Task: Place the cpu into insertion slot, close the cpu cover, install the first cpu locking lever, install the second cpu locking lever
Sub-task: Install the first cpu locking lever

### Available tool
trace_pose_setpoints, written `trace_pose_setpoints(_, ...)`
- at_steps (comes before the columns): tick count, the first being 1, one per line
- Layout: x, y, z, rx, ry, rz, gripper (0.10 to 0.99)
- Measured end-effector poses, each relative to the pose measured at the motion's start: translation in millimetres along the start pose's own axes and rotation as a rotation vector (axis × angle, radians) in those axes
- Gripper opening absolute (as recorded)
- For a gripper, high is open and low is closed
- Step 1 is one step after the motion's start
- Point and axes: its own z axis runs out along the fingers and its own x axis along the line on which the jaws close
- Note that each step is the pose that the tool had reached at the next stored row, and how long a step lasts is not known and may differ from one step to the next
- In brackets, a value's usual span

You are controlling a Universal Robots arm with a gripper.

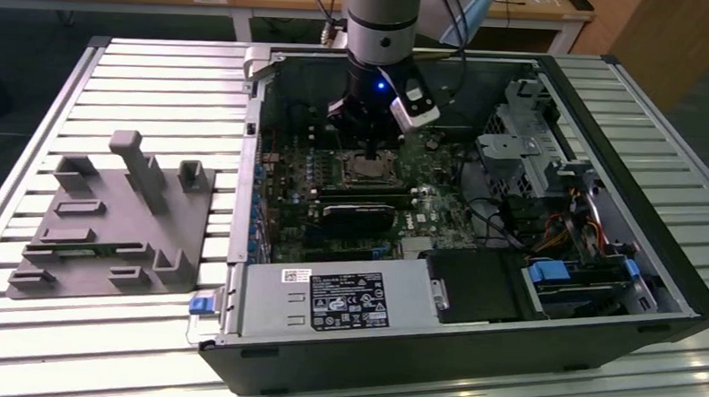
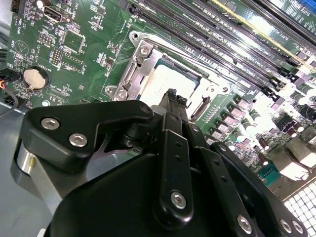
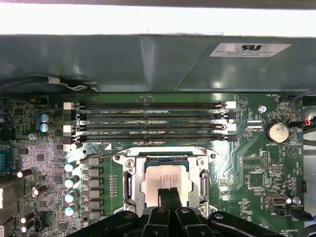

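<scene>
Hovering directly over the cpu, the gripper has its fingertips pressed together, grasping nothing; the chip lies seated in the insertion slot, framed by the lowered cpu cover on the green motherboard

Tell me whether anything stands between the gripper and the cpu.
Nothing visible does. In the first wrist view the gripper, fingers together, hangs right over the cpu, whose silvery top lies bare inside the window of the cpu cover. The cover's metal frame surrounds the chip without hiding its middle.
</scene>
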Motion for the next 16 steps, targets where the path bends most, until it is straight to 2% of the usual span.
trace_pose_setpoints(8,4.2,-0.1,-0.3,0.000,0.0000,0.000,0.106)
trace_pose_setpoints(12,10.4,-0.3,-0.6,-0.001,0.0001,0.000,0.106)
trace_pose_setpoints(16,20.4,-0.5,-1.1,-0.002,0.0001,0.000,0.106)
